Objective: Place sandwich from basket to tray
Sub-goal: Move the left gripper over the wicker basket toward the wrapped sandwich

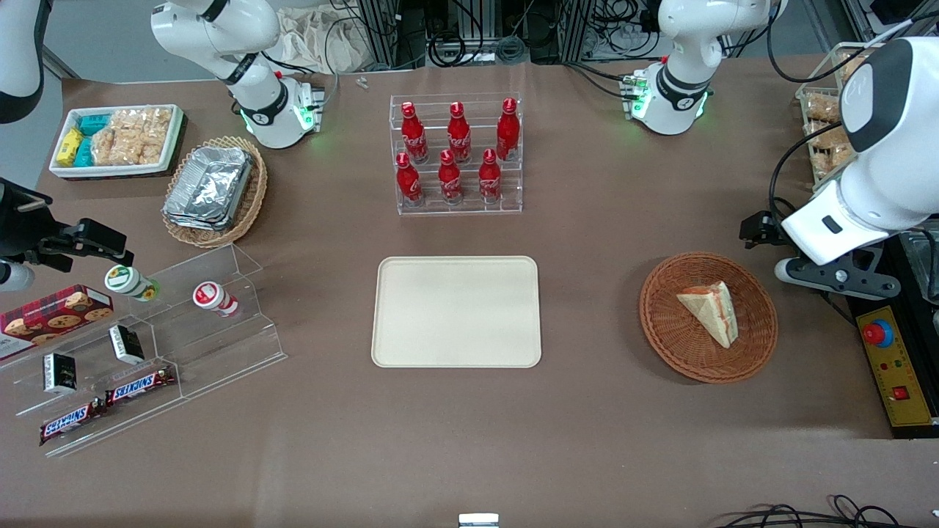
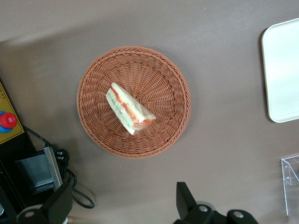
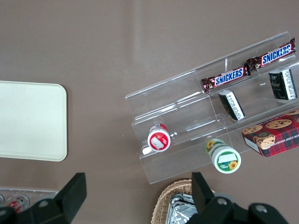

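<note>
- Toward the working arm's end of the table sits the basket [image 1: 708, 318] [image 2: 133, 101], round, shallow, reddish-brown wicker, resting flat on the brown table [image 1: 587, 440].
- Lying in the basket is the sandwich [image 1: 710, 311] [image 2: 129, 108], a pale bread wedge on its side near the middle of the weave, red and green filling showing along its cut edge.
- At the middle of the table lies the tray [image 1: 456, 311] [image 2: 282, 70] [image 3: 30, 121], cream-beige with rounded corners and nothing on it, well apart from the basket.
- Above the table just beside the basket's rim hangs the gripper [image 2: 122, 205], its two dark fingers [image 2: 184, 198] spread wide with bare table between them; it grips nothing and touches neither basket nor sandwich.
- Farther from the front camera than the tray stands a clear rack of red bottles [image 1: 456, 152], six of them upright in two rows.
- Toward the parked arm's end of the table is a tan wicker basket of foil containers [image 1: 215, 189], with a white bin of snack packets [image 1: 116, 139] near it at the table's edge.
- Nearer the front camera at that same end, a clear stepped stand [image 1: 147, 345] [image 3: 210, 107] carries two Snickers bars [image 1: 106, 403] [image 3: 247, 67], small dark packets, a cookie box [image 1: 51, 314] [image 3: 273, 135] and two small tubs.
- Beside the basket at the table's edge sits a yellow control box [image 1: 896, 367] with a red button.
</note>
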Controlling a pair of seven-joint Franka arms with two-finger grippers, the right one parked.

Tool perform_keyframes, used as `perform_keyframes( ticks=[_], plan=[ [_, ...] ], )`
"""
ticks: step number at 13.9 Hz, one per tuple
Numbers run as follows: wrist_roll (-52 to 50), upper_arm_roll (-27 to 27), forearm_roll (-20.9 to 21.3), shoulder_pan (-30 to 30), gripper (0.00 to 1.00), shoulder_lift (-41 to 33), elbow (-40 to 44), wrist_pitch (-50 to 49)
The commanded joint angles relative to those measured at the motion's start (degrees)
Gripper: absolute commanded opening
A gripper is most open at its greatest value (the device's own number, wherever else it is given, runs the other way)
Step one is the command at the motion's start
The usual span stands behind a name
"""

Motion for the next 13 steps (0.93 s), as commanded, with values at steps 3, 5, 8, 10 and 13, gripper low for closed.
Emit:
perform_keyframes(
  ticks=[3,5,8,10,13],
  plan=[
    [0.22,-0.05,0.30,0.00,1.00,1.80,2.17,-0.84],
    [-1.80,-0.13,0.82,-0.18,1.00,3.47,4.45,-1.10],
    [-4.08,0.04,0.91,0.09,1.00,3.83,3.76,-1.01],
    [-7.41,0.04,0.39,0.18,1.00,3.83,2.70,-0.40],
    [-11.02,0.39,0.38,0.35,1.00,2.96,-2.12,3.72]
  ],
)
